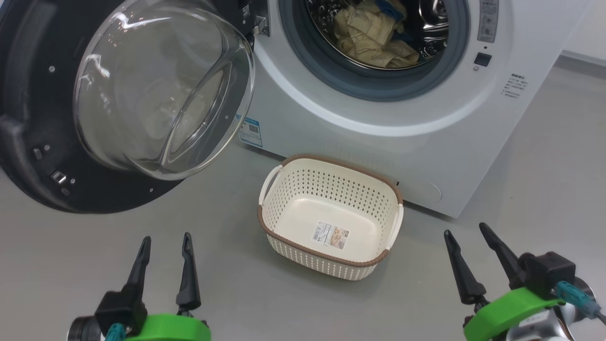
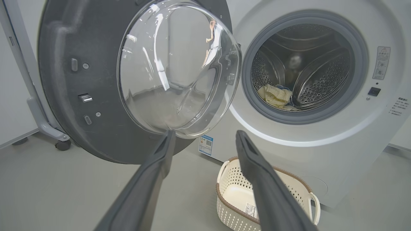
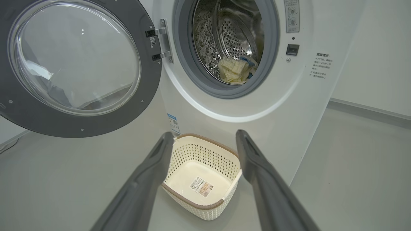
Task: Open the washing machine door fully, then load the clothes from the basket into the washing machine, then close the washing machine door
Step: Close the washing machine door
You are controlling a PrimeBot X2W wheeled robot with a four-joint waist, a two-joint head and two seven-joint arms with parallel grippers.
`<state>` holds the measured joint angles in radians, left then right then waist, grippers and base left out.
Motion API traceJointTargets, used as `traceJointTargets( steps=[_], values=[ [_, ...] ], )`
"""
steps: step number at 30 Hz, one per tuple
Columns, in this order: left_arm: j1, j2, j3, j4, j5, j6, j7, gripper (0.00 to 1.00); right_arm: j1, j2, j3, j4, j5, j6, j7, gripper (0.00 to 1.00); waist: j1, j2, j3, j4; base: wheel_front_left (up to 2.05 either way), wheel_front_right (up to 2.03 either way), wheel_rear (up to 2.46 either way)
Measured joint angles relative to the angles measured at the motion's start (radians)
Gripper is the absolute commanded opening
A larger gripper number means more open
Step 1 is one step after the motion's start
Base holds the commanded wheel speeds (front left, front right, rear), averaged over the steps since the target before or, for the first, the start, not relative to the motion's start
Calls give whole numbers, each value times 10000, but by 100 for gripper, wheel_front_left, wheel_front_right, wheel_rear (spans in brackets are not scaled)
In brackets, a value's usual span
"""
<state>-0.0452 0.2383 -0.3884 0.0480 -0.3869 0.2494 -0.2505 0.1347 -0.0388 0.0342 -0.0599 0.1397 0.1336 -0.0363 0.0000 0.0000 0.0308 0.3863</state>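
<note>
Grey floor [image 1: 227, 293] runs under everything. Nearest, the left claw [image 1: 166, 237] sits low at the left, its two dark fingers spread apart with nothing between them. The right claw [image 1: 465, 228] sits low at the right, likewise spread and empty, well apart from the other. Between them and a little farther off stands the basket [image 1: 331, 189], upright on the floor. It is cream with a brown rim and white side handles, and is empty but for the sticker [image 1: 330, 235] on its bottom. Just behind the basket rises the washing machine [image 1: 378, 137], white, with a small blue label [image 1: 251, 131] at its lower left corner. The washing machine door [image 1: 28, 118] is swung wide open to the left, its clear glass bowl [image 1: 161, 85] bulging toward the camera. Farthest in, past the grey gasket [image 1: 378, 87], the clothes [image 1: 374, 38] lie in a pale yellow heap with a bit of blue, on the bottom of the steel drum [image 1: 435, 19].
</note>
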Motion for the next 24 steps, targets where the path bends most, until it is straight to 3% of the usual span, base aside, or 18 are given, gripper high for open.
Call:
traceJointTargets(
  steps=[2,3,4,6,14,19,21,24],
  values=[
    [10,-8,6,10,38,-2,0,98,15,0,2,0,0,0,0,100,0,0,-23,-15,0,0,0],
    [11,-21,12,13,59,-2,0,82,18,0,0,-2,0,0,0,100,0,0,-31,-18,0,0,0],
    [11,-50,25,13,54,-8,0,49,20,0,0,-6,0,0,0,100,0,0,-39,-18,0,0,0],
    [12,-117,67,13,-21,-17,0,0,24,0,-8,-21,0,0,2,100,0,0,-58,-5,0,0,0],
    [18,-313,491,-399,-621,-226,0,0,55,0,-115,-165,-2,0,15,100,0,0,-87,180,0,0,0],
    [24,-401,803,-972,-1505,-1241,-2,0,57,0,-188,-265,-4,0,29,100,0,0,-49,342,0,0,0],
    [21,-552,1101,-1308,-2334,-1741,-2,0,57,0,-198,-284,-4,0,31,100,0,0,-26,401,0,0,0],
    [21,-571,1329,-1563,-2894,-2092,-2,0,58,0,-203,-291,-4,0,31,100,0,0,-3,447,0,0,0]
  ],
)
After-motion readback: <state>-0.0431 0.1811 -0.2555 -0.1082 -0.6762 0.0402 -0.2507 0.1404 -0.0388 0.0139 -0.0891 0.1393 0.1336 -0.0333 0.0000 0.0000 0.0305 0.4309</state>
